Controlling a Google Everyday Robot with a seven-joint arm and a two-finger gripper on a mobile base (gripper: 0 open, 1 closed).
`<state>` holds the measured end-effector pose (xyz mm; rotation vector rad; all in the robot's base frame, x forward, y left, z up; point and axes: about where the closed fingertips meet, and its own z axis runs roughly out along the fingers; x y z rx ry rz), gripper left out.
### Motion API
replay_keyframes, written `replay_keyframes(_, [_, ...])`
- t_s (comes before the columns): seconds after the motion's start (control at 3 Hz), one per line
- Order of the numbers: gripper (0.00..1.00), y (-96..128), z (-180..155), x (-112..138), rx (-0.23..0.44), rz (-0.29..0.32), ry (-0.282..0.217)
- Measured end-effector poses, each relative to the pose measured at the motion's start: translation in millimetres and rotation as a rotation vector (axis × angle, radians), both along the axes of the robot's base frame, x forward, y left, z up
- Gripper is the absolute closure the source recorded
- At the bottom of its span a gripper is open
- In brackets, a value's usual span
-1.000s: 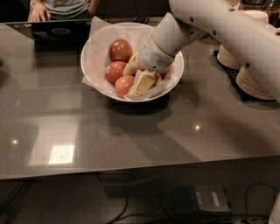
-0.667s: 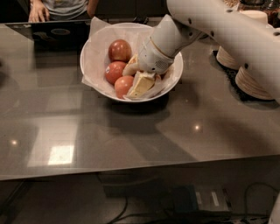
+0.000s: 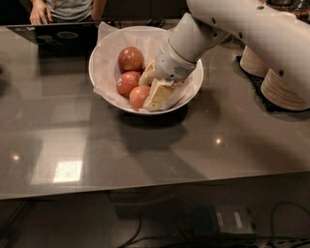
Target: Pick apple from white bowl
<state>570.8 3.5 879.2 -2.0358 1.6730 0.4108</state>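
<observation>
The white bowl (image 3: 193, 92), lined with crinkled white paper, stands on the dark table at upper centre. Three apples show in its left half. The apple (image 3: 131, 59), round and deep red, lies at the back. Two lighter red ones (image 3: 127, 83) (image 3: 139, 97) lie in front of it. My gripper (image 3: 154, 89) reaches down into the bowl from the upper right and sits just right of the two front apples, touching or almost touching them. The white arm (image 3: 232, 24) hides part of the bowl's right half.
Stacks of pale disposable bowls (image 3: 283, 89) stand on a dark mat at the right. A person's hands (image 3: 38, 12) and a dark laptop (image 3: 58, 36) are at the table's far left edge. The table's front edge runs across below the middle of the view.
</observation>
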Motion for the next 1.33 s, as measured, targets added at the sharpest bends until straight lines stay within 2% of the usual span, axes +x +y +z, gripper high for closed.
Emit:
replay_keyframes(0.33, [0.61, 1.5, -1.1, -0.6, -0.009, -0.007, 0.007])
replay_keyframes(0.67, [0.6, 1.5, -0.5, -0.6, -0.009, -0.007, 0.007])
replay_keyframes(1.0, [0.77, 1.5, -0.6, -0.6, -0.009, -0.007, 0.007])
replay_keyframes(1.33, [0.99, 1.5, -0.6, -0.6, -0.009, -0.007, 0.007])
